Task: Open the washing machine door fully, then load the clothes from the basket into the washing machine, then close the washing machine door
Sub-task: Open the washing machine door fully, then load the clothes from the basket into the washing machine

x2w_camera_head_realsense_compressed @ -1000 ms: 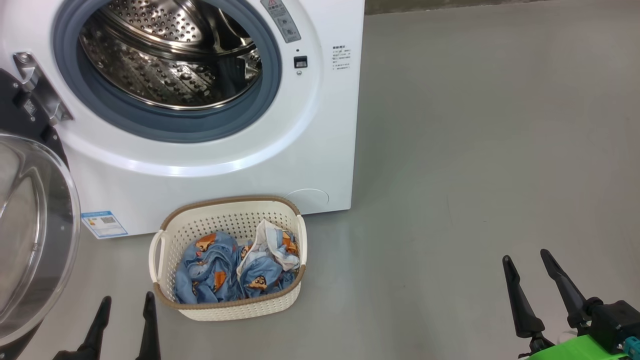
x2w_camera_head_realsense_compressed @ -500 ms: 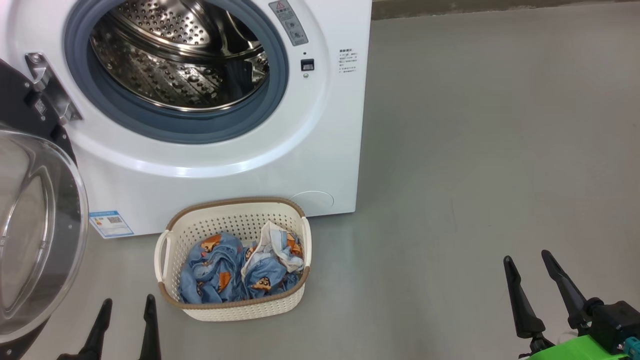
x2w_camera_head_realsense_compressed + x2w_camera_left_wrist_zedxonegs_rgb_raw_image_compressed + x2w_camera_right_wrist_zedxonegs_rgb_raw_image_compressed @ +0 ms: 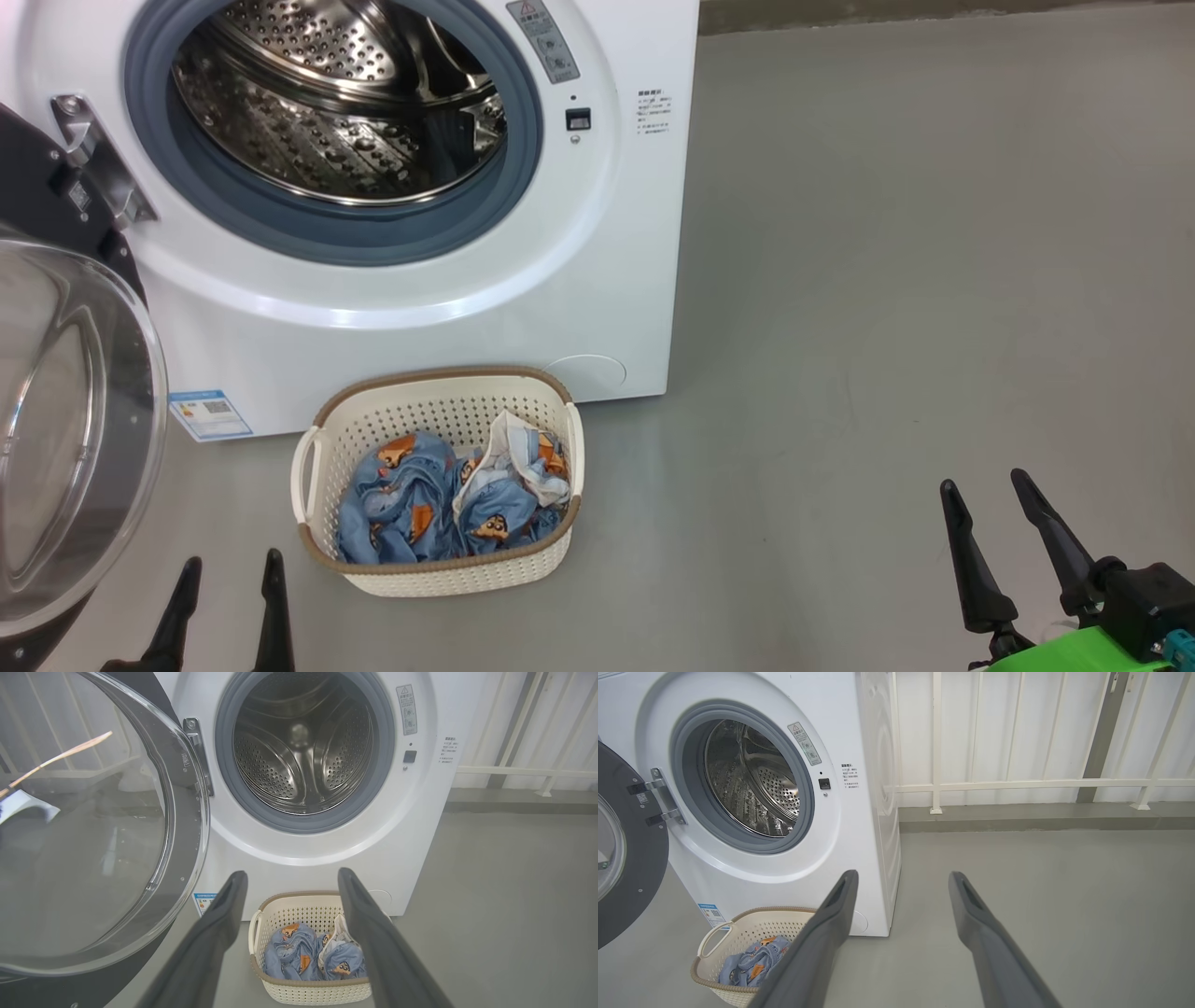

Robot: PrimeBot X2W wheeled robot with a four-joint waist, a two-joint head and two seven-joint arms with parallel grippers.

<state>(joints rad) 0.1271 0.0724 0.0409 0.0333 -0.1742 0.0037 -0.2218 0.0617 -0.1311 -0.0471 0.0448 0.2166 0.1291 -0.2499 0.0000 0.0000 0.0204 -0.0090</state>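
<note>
**Left hand is nearer to the clothes**

The clothes [image 3: 448, 509] lie in the basket [image 3: 439, 581] on the floor [image 3: 887, 327], just ahead and right of the left hand [image 3: 231, 562]; the right hand [image 3: 982, 481] is well apart. Both hands stand wide open, empty

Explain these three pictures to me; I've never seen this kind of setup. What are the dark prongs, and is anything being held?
This is a two-armed wheeled robot. One picture looks down from its head; the other two look forward from each wrist. The dark prongs are its left gripper and right gripper, both open and empty. On the grey floor stands a white washing machine, its door swung open to the left, drum empty. A small basket in front holds blue printed clothes, not yet loaded.
</note>
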